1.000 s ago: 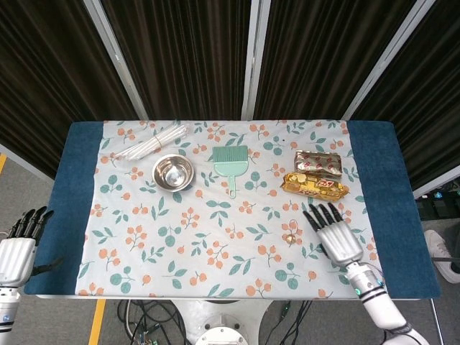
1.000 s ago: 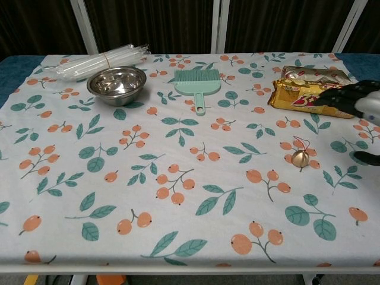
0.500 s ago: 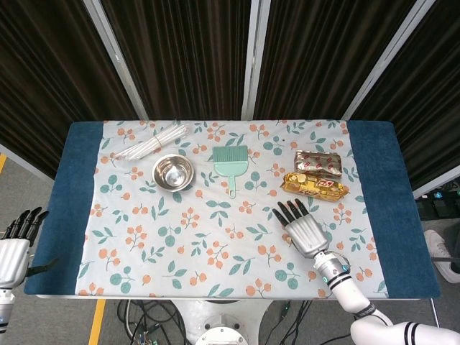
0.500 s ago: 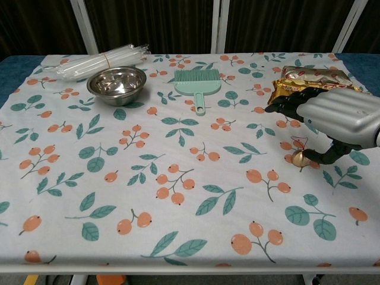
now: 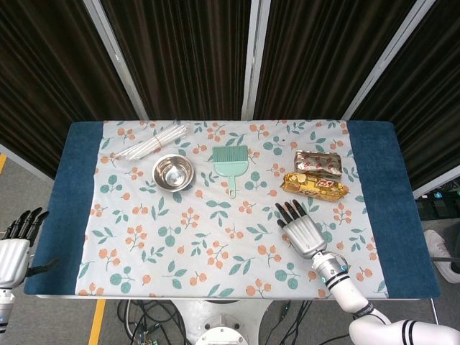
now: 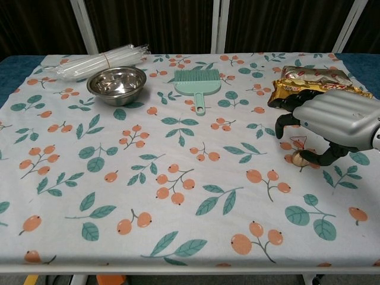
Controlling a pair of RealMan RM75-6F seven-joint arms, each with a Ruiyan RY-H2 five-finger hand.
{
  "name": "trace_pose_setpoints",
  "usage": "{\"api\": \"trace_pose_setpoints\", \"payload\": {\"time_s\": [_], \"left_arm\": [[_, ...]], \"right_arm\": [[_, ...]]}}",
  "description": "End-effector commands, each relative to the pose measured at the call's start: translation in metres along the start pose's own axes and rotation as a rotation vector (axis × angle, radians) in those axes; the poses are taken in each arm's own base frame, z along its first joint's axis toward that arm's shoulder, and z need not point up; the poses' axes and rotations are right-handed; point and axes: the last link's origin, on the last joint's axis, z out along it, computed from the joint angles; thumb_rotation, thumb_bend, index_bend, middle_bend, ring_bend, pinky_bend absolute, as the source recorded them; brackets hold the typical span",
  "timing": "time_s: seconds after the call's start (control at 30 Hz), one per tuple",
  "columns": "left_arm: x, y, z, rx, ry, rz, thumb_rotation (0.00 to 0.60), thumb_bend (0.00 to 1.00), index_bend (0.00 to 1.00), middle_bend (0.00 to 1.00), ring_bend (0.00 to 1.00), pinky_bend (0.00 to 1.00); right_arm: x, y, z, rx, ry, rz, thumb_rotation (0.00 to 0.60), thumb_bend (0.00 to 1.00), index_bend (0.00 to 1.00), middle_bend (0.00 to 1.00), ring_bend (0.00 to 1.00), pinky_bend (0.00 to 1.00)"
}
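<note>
Off the table's left edge, left hand hanging beside the blue border with fingers straight and apart, grasping nothing, well clear of the straws and bowl. Across the wide bare stretch of flowered cloth toward the right, right hand arched over the small bell, only the index finger bent, not around it, thumb tip touching, just in front of the snack packets; cannot tell whether gripped.

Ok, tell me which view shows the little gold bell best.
The chest view. There the gold bell sits on the floral tablecloth with its red string, just under the right hand, whose index finger alone bends, not around it. In the head view the right hand covers the bell, so it cannot be seen.
</note>
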Motion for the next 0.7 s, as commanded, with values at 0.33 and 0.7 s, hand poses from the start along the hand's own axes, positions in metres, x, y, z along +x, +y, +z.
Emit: {"api": "trace_pose_setpoints", "payload": {"time_s": [0.33, 0.7], "left_arm": [[-0.0018, 0.0006, -0.0003, -0.005, -0.015, -0.001, 0.600, 0.04, 0.09, 0.04, 0.00, 0.15], [-0.0034, 0.0005, -0.0005, -0.006, -0.029, -0.004, 0.600, 0.04, 0.09, 0.04, 0.00, 0.15]], "right_arm": [[0.0001, 0.0017, -0.0022, -0.003, 0.005, 0.003, 0.600, 0.35, 0.41, 0.00, 0.00, 0.00], [-0.0001, 0.0052, -0.0080, -0.006, 0.002, -0.010, 0.600, 0.35, 0.41, 0.00, 0.00, 0.00]]}}
